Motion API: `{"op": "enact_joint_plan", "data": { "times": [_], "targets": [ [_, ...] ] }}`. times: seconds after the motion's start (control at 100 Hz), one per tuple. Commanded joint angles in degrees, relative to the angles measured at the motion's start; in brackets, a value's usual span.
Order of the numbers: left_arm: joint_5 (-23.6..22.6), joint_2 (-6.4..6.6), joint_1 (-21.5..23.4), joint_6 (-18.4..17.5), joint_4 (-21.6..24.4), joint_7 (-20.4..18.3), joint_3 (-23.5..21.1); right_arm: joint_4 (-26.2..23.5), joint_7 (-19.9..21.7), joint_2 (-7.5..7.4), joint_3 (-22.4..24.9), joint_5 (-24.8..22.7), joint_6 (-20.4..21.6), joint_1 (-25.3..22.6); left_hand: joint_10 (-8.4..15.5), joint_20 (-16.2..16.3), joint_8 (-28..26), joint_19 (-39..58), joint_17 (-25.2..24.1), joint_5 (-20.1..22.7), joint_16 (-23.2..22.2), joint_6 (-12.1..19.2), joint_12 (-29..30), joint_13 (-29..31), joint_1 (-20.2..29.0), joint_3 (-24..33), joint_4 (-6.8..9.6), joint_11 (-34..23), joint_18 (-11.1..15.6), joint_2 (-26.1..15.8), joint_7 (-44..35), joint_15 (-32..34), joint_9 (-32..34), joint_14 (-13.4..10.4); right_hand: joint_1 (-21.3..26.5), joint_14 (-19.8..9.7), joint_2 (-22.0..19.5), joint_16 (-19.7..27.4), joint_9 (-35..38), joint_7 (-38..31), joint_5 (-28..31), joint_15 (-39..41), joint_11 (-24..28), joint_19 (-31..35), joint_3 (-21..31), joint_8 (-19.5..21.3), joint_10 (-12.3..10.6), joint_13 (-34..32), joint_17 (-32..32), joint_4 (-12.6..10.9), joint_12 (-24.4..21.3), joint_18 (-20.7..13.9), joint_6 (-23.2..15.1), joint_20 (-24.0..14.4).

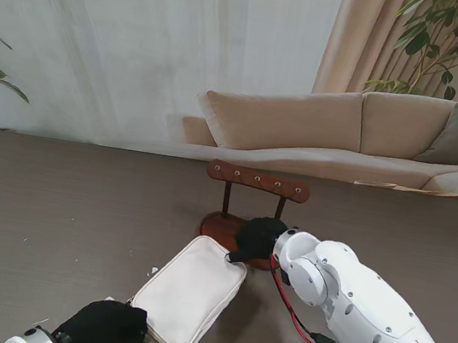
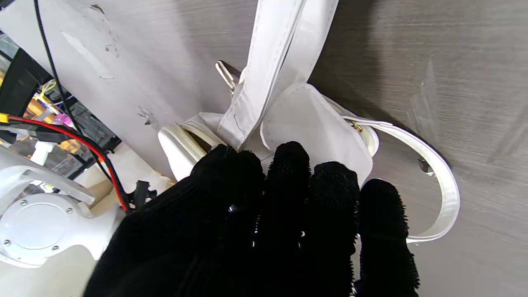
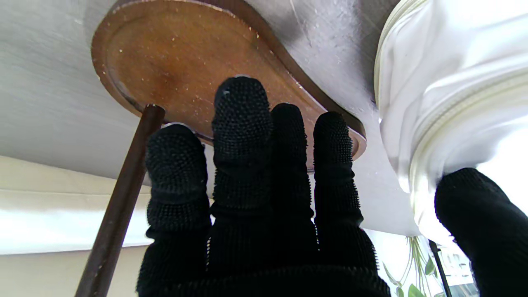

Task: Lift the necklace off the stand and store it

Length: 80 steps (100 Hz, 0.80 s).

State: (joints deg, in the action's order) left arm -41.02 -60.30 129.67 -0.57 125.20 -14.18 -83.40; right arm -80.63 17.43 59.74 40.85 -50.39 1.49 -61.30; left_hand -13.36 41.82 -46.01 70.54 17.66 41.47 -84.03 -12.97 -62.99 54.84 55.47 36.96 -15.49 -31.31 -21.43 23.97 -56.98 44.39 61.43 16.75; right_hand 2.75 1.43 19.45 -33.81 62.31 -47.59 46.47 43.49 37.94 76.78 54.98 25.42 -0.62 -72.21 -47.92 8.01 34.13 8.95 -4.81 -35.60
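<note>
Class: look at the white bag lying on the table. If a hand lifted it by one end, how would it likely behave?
The white bag would probably sag rather than stay stiff: its fabric creases and folds near the zip. Its strap lies loosely curled on the table, so it would likely dangle. It looks fairly flat, so probably light.

Readable text: none in any view
White pouch (image 1: 190,295): no brand, label or print visible
Wooden stand (image 1: 258,181): no lettering or numbers, only metal pegs along its bar
Worktop (image 1: 50,214): no sign or marking legible
</note>
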Motion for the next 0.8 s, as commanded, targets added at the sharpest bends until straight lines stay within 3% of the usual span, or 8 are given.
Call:
{"op": "enact_joint_plan", "data": {
  "times": [0.0,0.35,0.79],
  "targets": [
    [-0.33,-0.16,-0.86,0.39,-1.45,-0.17,0.39,-0.50,1.71,-0.72,0.35,0.22,0.61,-1.55,-0.07,-0.32,-1.00,-0.04,0.20,1.22,0.65,0.83,0.59,1.02,2.62,1.42,2.34,0.35,-0.30,-0.95,-4.25,-0.70,1.01,1.33,0.26,0.97,-0.39,-0.33,0.76,-0.68,1.81,0.83,-0.25,0.29,-1.24,1.76,1.53,-0.71,9.61,-3.38,-0.71,1.50,0.40,0.03],
    [0.48,-0.68,-9.31,0.97,-8.00,4.93,5.60,-2.91,3.91,-0.97,3.58,5.52,2.27,-5.27,-0.32,-0.42,-0.79,0.15,0.56,1.50,0.95,0.64,0.91,1.46,2.21,2.02,2.22,0.39,-0.79,-0.59,-4.08,-1.05,1.25,1.74,1.39,0.80,0.31,-1.35,5.83,-3.22,8.56,3.88,-0.02,1.68,2.26,4.15,1.46,-3.12,7.43,-3.68,-0.19,1.61,-0.81,0.17],
    [-0.63,-0.70,-16.42,2.64,-11.93,4.46,5.59,-5.90,6.21,-1.26,6.99,12.70,5.30,-9.31,-0.52,-0.67,-0.83,0.26,1.12,1.71,1.08,0.76,1.18,1.88,1.64,3.01,1.91,0.25,-0.99,-0.22,-4.17,-1.00,1.48,1.51,2.00,1.12,-0.14,-1.24,7.58,-3.44,10.60,5.96,-0.31,2.14,5.70,5.95,1.50,-3.04,6.96,-3.71,0.51,1.87,-0.74,0.56]
  ]
}}
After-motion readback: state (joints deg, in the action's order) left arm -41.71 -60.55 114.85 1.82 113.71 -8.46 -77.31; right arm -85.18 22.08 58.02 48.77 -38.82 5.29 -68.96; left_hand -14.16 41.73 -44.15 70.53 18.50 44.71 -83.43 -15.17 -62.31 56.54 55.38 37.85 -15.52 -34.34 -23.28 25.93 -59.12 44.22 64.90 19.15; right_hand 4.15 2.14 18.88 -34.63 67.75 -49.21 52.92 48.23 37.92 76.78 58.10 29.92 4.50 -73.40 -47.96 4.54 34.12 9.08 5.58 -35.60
